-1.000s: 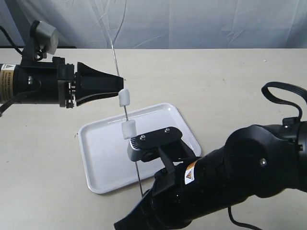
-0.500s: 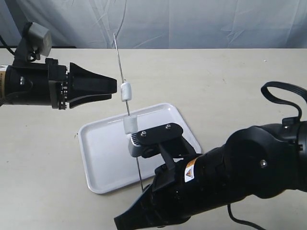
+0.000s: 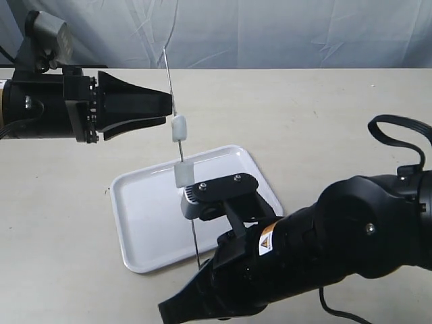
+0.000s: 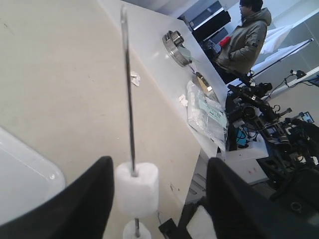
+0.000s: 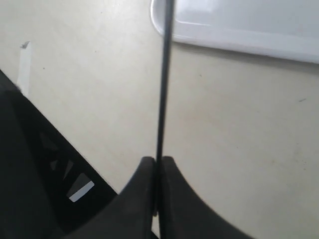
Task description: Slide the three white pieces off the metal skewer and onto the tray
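While our right gripper (image 5: pixel 155 165) clamps the low end of the metal skewer (image 3: pixel 180 152), which runs twelve to six o'clock, our left gripper (image 3: pixel 169 109), spread wide, flanks the top white piece (image 3: pixel 178 128); the tray (image 3: pixel 145 229) lies at one.

piece (image 4: pixel 136 188) on skewer (image 4: pixel 128 99), fingers (image 4: pixel 84 204) seemingly parted

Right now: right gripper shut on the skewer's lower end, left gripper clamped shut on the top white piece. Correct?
The left gripper is open, not clamped: the left wrist view shows its fingers either side of the top white piece, one apart from it. The right gripper is shut on the lower end of the metal skewer.
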`<state>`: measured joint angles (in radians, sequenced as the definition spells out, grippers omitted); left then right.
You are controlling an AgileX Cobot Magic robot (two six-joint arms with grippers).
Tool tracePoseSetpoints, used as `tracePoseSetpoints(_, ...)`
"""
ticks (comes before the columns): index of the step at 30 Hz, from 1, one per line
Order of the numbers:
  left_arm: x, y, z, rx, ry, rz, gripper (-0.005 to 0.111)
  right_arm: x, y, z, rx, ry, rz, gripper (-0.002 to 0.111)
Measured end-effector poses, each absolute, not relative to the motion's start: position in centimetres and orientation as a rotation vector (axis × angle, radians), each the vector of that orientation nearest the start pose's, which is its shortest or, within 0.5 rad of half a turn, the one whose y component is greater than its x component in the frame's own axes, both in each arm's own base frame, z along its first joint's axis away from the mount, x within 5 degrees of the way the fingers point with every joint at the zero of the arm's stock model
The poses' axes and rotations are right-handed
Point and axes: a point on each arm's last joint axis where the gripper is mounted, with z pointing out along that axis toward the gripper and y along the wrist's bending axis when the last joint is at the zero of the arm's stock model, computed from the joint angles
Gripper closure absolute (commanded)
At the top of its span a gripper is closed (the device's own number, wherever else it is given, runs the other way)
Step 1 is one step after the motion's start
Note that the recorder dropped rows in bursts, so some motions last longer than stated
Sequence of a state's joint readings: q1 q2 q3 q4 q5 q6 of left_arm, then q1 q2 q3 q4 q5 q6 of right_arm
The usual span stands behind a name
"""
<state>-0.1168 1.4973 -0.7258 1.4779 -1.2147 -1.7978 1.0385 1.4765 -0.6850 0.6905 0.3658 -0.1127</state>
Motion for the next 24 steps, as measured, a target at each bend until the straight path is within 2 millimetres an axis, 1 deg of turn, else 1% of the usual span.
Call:
tracePoseSetpoints(3,24.4,-11.5,25.2,0.455,1.984,-1.578,0.053,11.7,24.1,18.9,-0.768,2.675,0.826,0.109)
tracePoseSetpoints(11,24.4,-11.4,25.2,0.466,1.974,-1.570,0.053,12.0,24.9,20.2,-0.775,2.651,0.872,0.109)
tracePoseSetpoints(18,24.4,-11.4,25.2,0.467,1.971,-1.568,0.053,12.0,25.0,20.3,-0.765,2.654,0.888,0.109)
tracePoseSetpoints(20,24.4,-11.4,25.3,0.466,1.967,-1.568,0.055,12.0,25.1,20.4,-0.761,2.655,0.892,0.109)
tracePoseSetpoints(24,24.4,-11.4,25.3,0.478,1.960,-1.560,0.063,11.9,25.1,20.3,-0.760,2.664,0.898,0.109)
